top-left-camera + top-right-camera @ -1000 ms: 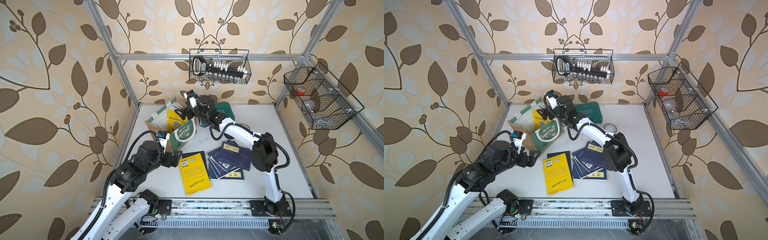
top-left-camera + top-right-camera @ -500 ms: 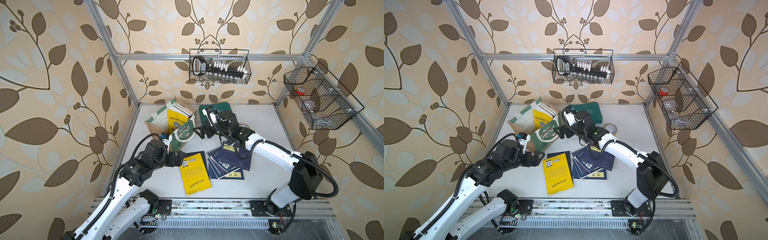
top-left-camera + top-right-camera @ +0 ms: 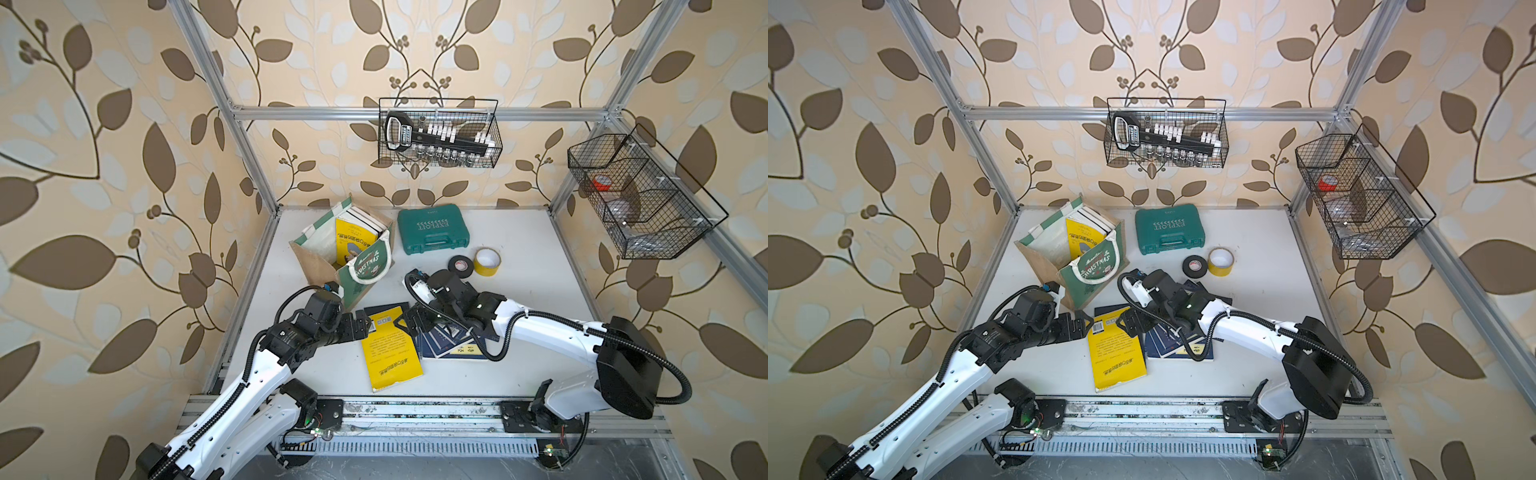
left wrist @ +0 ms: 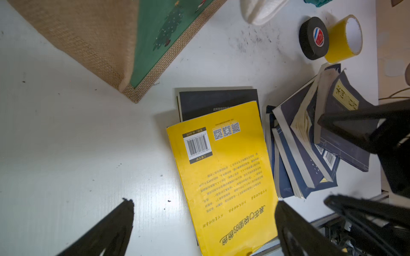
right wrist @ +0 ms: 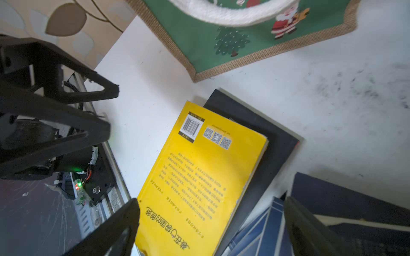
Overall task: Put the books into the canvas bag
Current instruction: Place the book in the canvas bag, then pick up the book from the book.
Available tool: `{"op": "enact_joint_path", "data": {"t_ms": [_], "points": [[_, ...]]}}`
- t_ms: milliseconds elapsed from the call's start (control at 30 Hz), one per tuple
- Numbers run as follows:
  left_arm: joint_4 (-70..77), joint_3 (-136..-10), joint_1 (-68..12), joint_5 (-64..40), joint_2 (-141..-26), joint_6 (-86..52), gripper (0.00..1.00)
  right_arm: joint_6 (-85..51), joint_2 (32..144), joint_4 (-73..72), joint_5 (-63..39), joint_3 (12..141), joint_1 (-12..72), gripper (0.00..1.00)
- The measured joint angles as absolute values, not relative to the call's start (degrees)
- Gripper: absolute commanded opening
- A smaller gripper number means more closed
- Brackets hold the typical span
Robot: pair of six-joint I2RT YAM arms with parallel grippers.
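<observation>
- The left gripper (image 3: 360,326) is hovering with its jaws spread wide and gripping nothing. It is sitting just above the far left corner of a yellow book (image 3: 390,353).
- In the left wrist view, one finger (image 4: 119,223) is hanging over bare table and the other is reaching over the yellow book's long edge.
- The right gripper (image 3: 409,322) is facing the left one from across that book. Its jaws are also standing wide apart and empty.
- In the right wrist view, the right gripper (image 5: 210,204) is straddling the yellow book's right edge and a pile of navy books (image 5: 266,230).
- The yellow book is lying back cover up, barcode showing, on top of a black book (image 4: 217,104).
- The navy books (image 3: 449,345) are lying fanned out just to its right, partly under the right arm.
- The canvas bag (image 3: 316,262) is standing open at the far left of the white table (image 3: 519,299), just beyond the left gripper.
- Several books are already standing inside the bag, with a yellow cover (image 3: 353,241) facing out.
- A green tool case (image 3: 432,228) is lying to the right of the bag.
- A black tape roll (image 3: 459,264) and a yellow tape roll (image 3: 487,262) are sitting side by side in front of the case.
</observation>
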State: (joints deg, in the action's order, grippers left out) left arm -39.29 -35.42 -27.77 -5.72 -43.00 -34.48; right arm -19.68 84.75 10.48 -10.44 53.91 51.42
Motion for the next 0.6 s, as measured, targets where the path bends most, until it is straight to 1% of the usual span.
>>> {"op": "enact_joint_path", "data": {"t_ms": [200, 433, 600], "points": [[-36.45, -31.88, -27.77, -6.02, -43.27, -37.15, 0.99, -23.68, 88.66, 8.97, -6.92, 53.06, 55.07, 0.98], [-33.61, -29.08, -27.77, -6.02, -44.88, -38.5, 0.99, -26.17, 94.7, 7.25, -2.94, 52.88, 55.51, 0.98], [-31.05, -27.46, -27.77, -6.15, -47.88, -39.62, 0.99, -26.72, 98.37, 4.47, -2.79, 54.41, 55.77, 0.98]]}}
